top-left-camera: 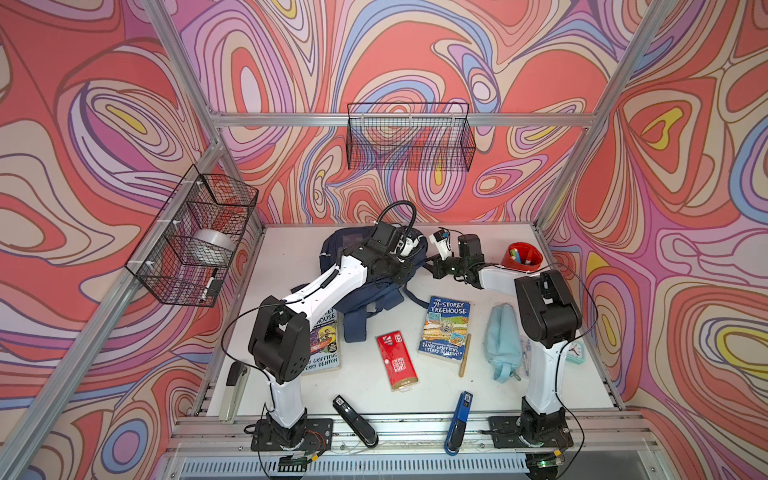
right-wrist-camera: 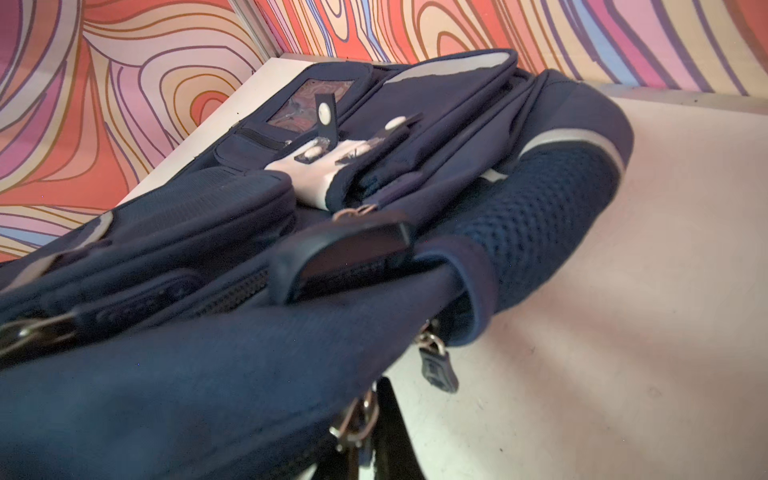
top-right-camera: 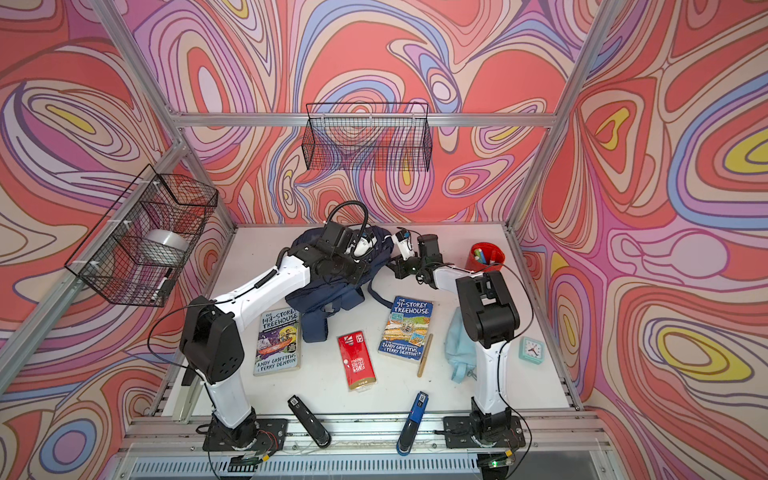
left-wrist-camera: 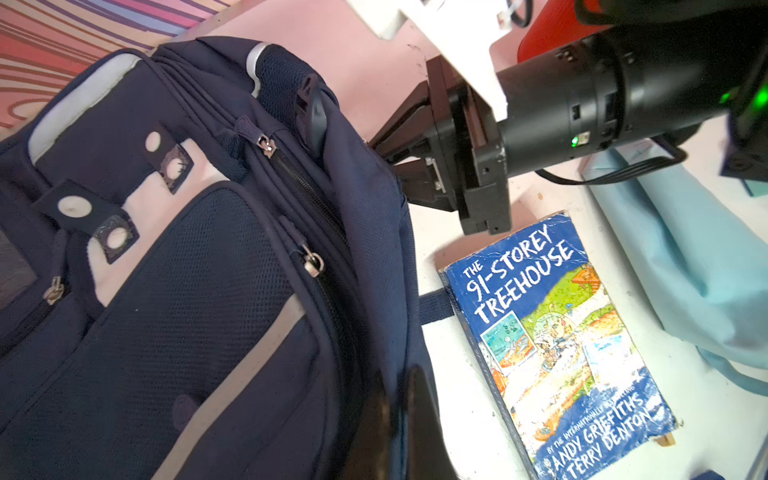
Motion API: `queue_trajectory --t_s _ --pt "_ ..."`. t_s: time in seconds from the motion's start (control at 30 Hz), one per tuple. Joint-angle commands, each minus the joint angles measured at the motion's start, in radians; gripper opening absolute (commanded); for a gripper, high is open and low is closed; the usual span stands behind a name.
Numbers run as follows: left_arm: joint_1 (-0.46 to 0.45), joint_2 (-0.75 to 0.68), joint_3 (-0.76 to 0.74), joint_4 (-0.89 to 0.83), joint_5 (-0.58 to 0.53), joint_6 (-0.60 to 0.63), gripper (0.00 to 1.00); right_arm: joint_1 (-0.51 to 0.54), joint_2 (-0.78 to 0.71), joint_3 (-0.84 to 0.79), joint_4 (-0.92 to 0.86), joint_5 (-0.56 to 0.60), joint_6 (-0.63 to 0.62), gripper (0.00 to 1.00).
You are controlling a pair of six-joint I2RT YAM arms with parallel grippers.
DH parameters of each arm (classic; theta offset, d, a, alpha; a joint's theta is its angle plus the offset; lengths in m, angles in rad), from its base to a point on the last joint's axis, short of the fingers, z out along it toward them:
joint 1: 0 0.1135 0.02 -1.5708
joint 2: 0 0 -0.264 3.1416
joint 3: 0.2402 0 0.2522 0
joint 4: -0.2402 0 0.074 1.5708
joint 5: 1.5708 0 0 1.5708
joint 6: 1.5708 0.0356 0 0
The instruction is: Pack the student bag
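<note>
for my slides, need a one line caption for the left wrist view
Navy student bag beside the 91-Storey Treehouse book, right claw shut at the bag's edge.

Bright, even light; top views crisp, wrist views softer.
In both top views, shadows on the white table (top-left-camera: 361, 374) are faint and soft-edged. In the wrist views the table looks pinkish, and the nearest part of the bag (right-wrist-camera: 208, 395) is blurred.

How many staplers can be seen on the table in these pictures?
3. A beige stapler lies at the left edge of the table; a black stapler and a blue stapler lie along its front edge, black left of blue. Others may be hidden.
</note>
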Motion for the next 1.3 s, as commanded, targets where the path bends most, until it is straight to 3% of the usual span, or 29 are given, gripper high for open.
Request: queue_trajectory --t_s 0.0,0.23,0.43,0.6,0.7,0.83,0.93,1.07,1.27 --pt "0.014 0.037 0.038 0.028 -0.091 0.018 0.00 0.032 -0.083 -0.016 -0.063 0.023 -0.054 0.00" --pt "0.016 0.084 0.045 0.092 -0.013 -0.062 0.00 0.058 -0.167 -0.068 -0.078 0.055 -0.036 0.00" --pt "0.037 0.085 0.011 0.228 0.099 -0.201 0.00 0.120 -0.194 -0.166 0.042 0.047 0.027 0.00" --pt "0.037 0.084 0.011 0.250 0.179 -0.257 0.00 0.136 -0.176 -0.215 0.073 0.151 0.031 0.00" --pt "0.041 0.062 -0.004 0.263 0.172 -0.262 0.17 0.108 -0.141 -0.196 0.069 0.182 0.016 0.00" --pt "0.066 0.071 0.049 0.220 0.178 -0.268 0.56 0.103 -0.116 -0.156 0.054 0.189 -0.016 0.00" --pt "0.067 0.098 0.090 0.209 0.125 -0.287 0.71 0.103 -0.118 -0.166 0.087 0.175 -0.034 0.00" --pt "0.065 0.313 0.319 0.036 0.124 -0.316 0.73 0.102 -0.133 -0.231 0.185 0.182 -0.035 0.00" --pt "0.042 0.491 0.531 -0.056 0.158 -0.358 0.73 0.102 -0.138 -0.253 0.214 0.191 -0.033 0.00"
